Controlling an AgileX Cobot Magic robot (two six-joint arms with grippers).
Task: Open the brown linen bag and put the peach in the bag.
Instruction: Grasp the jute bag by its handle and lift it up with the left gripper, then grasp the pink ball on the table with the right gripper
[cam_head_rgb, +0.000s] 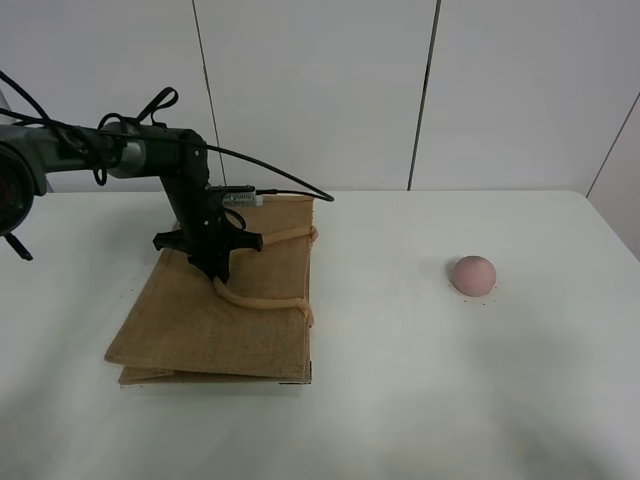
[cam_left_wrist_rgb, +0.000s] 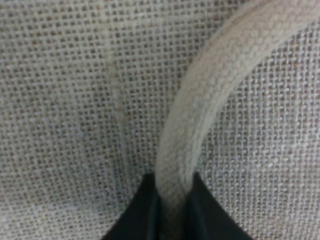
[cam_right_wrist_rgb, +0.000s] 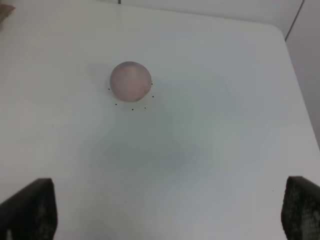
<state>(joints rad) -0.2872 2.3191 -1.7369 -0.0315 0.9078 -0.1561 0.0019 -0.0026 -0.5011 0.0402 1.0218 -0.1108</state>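
The brown linen bag lies flat and folded on the white table at the left. One beige loop handle lies across its top face. My left gripper points down onto the bag and is shut on this handle. In the left wrist view the handle runs down between the two black fingers, with the coarse weave of the bag behind. The peach sits alone on the table at the right. In the right wrist view the peach lies ahead of my open, empty right gripper.
The white table ends at the right side, where its edge shows in the right wrist view. A panelled wall stands behind. The left arm's cables hang above the bag's far end.
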